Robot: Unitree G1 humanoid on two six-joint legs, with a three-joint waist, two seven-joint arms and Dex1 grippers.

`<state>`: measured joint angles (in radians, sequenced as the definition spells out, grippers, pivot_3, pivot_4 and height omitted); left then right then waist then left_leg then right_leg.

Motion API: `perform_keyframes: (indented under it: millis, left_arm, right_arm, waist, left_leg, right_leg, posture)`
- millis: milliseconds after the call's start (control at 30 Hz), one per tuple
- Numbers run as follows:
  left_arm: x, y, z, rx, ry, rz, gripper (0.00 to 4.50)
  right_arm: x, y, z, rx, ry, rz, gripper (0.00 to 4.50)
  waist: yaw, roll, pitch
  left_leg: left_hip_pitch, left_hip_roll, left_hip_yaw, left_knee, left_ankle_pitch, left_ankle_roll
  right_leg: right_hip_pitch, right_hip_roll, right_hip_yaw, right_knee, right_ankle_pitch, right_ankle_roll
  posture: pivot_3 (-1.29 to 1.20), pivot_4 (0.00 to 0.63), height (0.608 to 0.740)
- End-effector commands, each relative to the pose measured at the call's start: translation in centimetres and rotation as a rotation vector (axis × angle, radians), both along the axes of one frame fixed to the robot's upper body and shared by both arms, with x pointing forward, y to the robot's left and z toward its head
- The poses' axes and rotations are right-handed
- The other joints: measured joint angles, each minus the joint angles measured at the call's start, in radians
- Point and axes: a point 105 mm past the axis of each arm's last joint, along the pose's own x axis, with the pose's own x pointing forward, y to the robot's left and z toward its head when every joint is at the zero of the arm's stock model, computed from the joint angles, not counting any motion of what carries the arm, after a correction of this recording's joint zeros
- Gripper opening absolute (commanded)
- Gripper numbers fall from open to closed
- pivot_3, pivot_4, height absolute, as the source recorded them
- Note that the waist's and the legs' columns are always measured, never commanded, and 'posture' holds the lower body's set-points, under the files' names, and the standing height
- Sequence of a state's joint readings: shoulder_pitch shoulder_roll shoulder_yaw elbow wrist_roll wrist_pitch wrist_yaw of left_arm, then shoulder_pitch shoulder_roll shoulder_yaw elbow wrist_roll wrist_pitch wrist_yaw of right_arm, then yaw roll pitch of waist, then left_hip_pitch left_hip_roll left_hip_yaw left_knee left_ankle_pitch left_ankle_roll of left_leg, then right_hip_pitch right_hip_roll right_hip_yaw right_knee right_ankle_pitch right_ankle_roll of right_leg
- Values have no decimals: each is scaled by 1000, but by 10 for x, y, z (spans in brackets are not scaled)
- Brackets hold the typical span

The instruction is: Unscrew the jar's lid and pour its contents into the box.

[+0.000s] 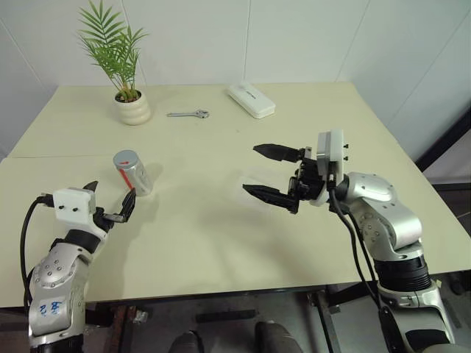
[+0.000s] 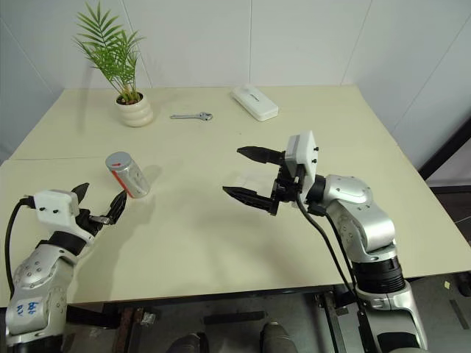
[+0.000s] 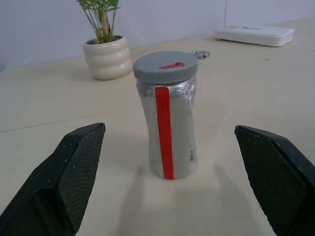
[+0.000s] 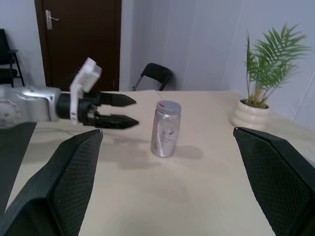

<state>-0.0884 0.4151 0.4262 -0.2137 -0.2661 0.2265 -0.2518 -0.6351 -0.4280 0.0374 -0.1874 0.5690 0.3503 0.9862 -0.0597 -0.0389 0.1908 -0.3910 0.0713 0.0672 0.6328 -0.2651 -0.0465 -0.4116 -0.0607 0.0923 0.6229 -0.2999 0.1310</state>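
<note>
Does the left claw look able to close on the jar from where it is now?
Probably yes. The left claw is open, and the jar stands upright just ahead between its fingers, lid on, with bare table between them and nothing in the way.

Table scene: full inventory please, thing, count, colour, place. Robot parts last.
jar: 1, silvery with red stripe, upright, table's left side, just ahead of the left gripper
lid: 1, grey, on the jar
potted plant: 1, green fronds in ribbed white pot, far left
wrench: 1, silver, far side, right of the pot
case: 1, white oblong, far centre
table: 1, pale yellow
left gripper: 1, black jaws open, facing the jar, not touching
right gripper: 1, black jaws open, mid-table, pointing left
</note>
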Motion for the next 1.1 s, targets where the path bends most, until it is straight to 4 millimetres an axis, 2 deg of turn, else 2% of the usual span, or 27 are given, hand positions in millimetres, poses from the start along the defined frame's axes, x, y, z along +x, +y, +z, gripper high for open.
perform_keyframes:
  millis: [33,267,467,867,1000,1100]
  left_arm:
    - [3,1,6,29,-28,9,4500]
    - [22,8,6,15,-31,12,4500]
    - [48,-2,-4,20,-5,-64,4500]
    - [76,-4,8,55,-36,-85,4500]
    - [80,-6,6,80,-32,-99,4500]
    - [80,-8,4,77,-30,-111,3904]
  right_arm:
    - [-4,4,8,25,-54,-6,4487]
    - [-1,2,7,50,-56,-55,4487]
    - [-1,0,4,39,-60,-63,4487]
    - [-3,0,4,59,-56,-83,4487]
    - [-3,0,3,72,-54,-95,4487]
    - [-4,0,2,78,-48,-102,4500]
  waist:
    - [2,0,0]
    - [5,0,0]
    - [4,0,0]
    - [7,0,0]
    - [5,0,0]
    - [5,0,0]
  left_leg:
    - [0,0,0,0,0,0]
    - [0,0,0,1,0,0]
    - [0,0,0,1,0,-1]
    - [-1,0,0,0,1,-1]
    - [-1,0,0,0,1,-1]
    - [-1,0,0,-1,1,-1]
  right_leg:
    - [0,0,0,0,0,0]
    - [0,0,-1,1,0,0]
    - [0,0,-1,1,0,0]
    - [-1,0,-2,1,0,0]
    - [0,0,-2,0,0,0]
    - [-1,0,-2,0,0,0]
  posture:
    - [0,150,740]
    - [0,150,740]
    - [0,150,740]
    - [0,150,740]
    - [0,150,740]
    - [0,150,740]
